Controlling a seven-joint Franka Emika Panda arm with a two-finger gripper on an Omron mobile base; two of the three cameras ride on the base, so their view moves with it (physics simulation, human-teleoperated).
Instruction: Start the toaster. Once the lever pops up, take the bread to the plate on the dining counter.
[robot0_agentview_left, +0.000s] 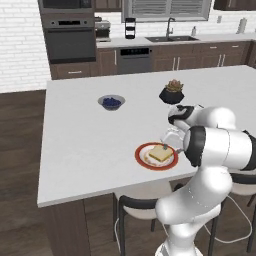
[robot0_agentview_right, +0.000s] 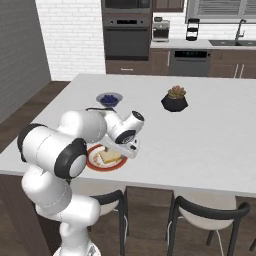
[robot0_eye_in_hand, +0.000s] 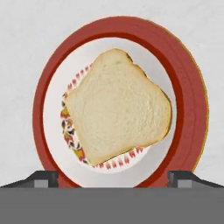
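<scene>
The bread, a pale slice with a tan crust, lies flat on the plate, which has a red rim and a patterned pale centre. The plate rests near the front edge of the dining counter, with the bread on it. My gripper hangs open just above the slice with nothing between its fingers; its tips stand wide apart. From the right side, the gripper is over the bread and the plate. The toaster and its lever are out of view.
A small pale grey bowl and a plant in a black pot stand further back on the counter. Stools are tucked under its near edge. Ovens and a sink counter line the far wall.
</scene>
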